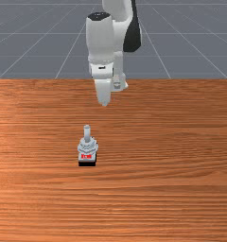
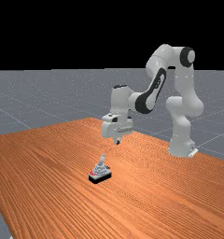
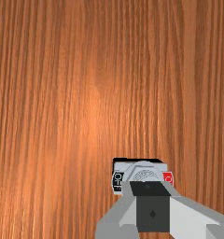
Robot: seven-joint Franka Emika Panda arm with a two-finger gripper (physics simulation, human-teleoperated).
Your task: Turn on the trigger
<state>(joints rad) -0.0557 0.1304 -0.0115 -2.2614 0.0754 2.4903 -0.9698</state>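
Note:
My gripper (image 1: pixel 104 102) hangs above the table, nearer the arm's base than the switch and slightly toward the front view's right. In the far view, the gripper (image 2: pixel 117 141) is higher than the switch (image 2: pixel 100 173), with a gap between them. The grey switch (image 1: pixel 87 147) has a black base, a red label and a lever (image 1: pixel 87 133) leaning toward the arm's side. In the wrist view, the shut gripper (image 3: pixel 150 189) covers part of the switch (image 3: pixel 144 172), hiding its lever; a black OFF label and a red label flank the round collar.
Orange-brown wooden table (image 1: pixel 172 165) surrounds the switch. The arm's base (image 2: pixel 181 144) stands by the table's edge at the far view's right. No other object stands near the switch.

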